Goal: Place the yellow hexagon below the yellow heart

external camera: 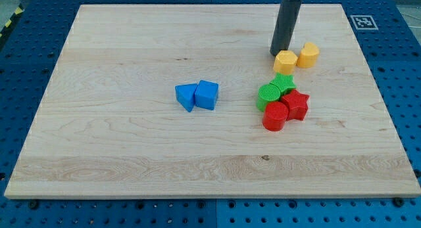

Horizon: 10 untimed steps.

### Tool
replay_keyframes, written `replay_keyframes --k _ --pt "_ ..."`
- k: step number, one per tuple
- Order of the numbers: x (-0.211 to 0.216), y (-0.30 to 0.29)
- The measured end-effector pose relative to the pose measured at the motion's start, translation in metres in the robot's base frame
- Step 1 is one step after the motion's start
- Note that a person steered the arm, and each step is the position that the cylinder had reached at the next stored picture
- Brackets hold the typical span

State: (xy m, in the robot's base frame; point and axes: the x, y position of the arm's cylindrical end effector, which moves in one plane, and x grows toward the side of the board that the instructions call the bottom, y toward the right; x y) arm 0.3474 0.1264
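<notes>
The yellow hexagon (285, 61) sits near the view's upper right on the wooden board (118, 142). The yellow heart (308, 54) lies just to its right and slightly higher, close beside it, perhaps touching. My tip (277, 53) is at the hexagon's upper left edge, touching or nearly touching it. The dark rod rises from there out of the view's top.
Below the hexagon is a tight cluster: a green cylinder (268, 96), a green star-like block (283, 84), a red star (297, 104) and a red cylinder (275, 116). Two blue blocks (186, 96) (206, 94) sit together near the board's middle.
</notes>
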Motion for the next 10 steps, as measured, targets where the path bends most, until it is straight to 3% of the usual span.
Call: replay_keyframes --k 5,10 --pt "0.023 -0.017" --pt "0.040 0.019"
